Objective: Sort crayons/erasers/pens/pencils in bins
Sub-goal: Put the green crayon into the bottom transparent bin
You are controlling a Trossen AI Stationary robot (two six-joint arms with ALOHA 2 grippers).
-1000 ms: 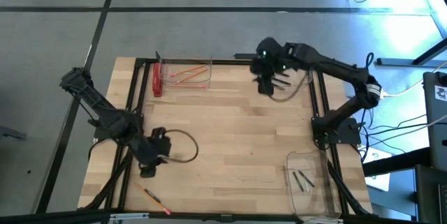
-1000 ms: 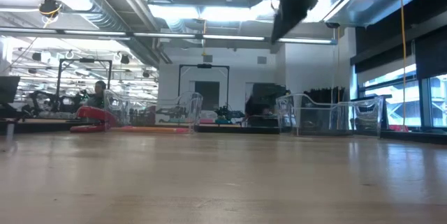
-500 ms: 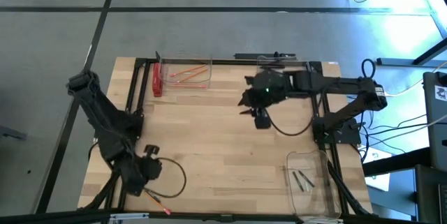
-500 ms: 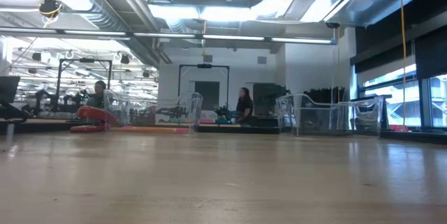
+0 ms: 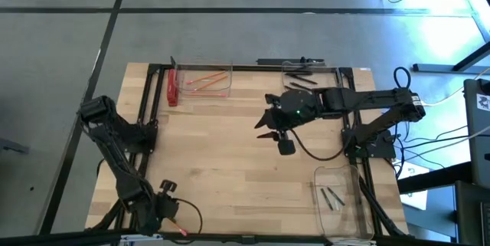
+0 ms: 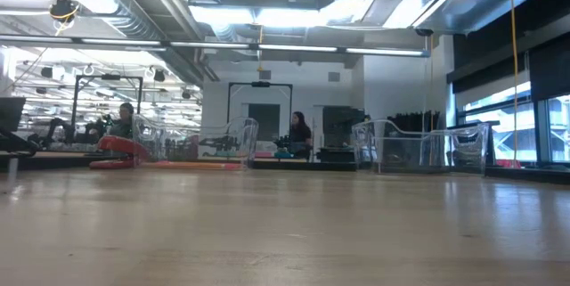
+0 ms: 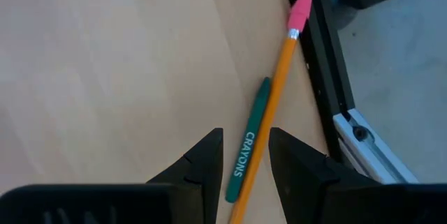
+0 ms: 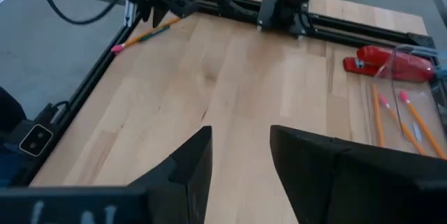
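done: pencils binned, pens binned | left: pencil plus crayon at counter edge | left tool released, straddling them | right tool released, mid-counter

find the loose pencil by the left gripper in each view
High view: the loose pencil lies at the table's near-left corner, beside the left gripper.
Low view: not in it.
Left wrist view: orange shaft with pink eraser running diagonally, alongside a green crayon.
Right wrist view: far corner.
Shared landmark: the black table-edge rail next to it.
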